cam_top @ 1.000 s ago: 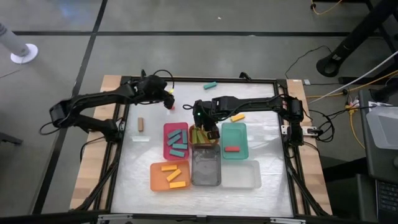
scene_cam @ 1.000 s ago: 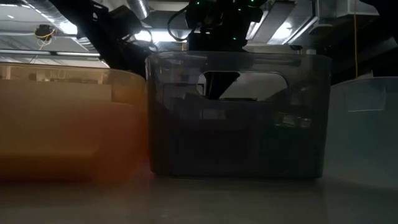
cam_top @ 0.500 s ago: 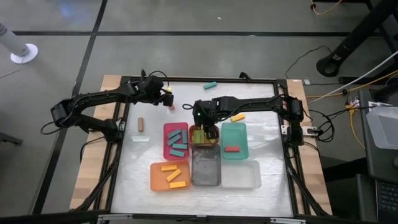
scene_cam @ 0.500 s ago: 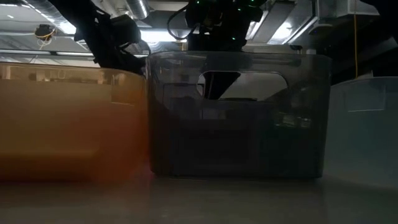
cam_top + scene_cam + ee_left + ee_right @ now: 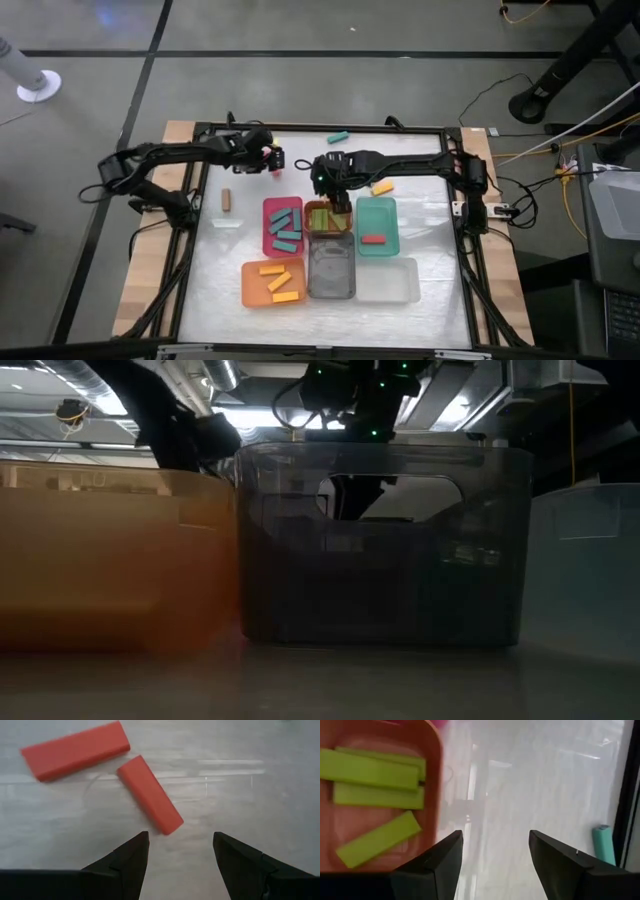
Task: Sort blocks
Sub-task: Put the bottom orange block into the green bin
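Two red blocks (image 5: 149, 793) lie near the table's far edge, just ahead of the left gripper (image 5: 181, 851), open and empty; the nearer one points slantwise toward its fingers. The right gripper (image 5: 492, 852), also open and empty, hovers beside the tray of green blocks (image 5: 375, 775).

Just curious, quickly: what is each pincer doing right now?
Left pincer: open, empty, over two red blocks.
Right pincer: open, empty, beside the green blocks.
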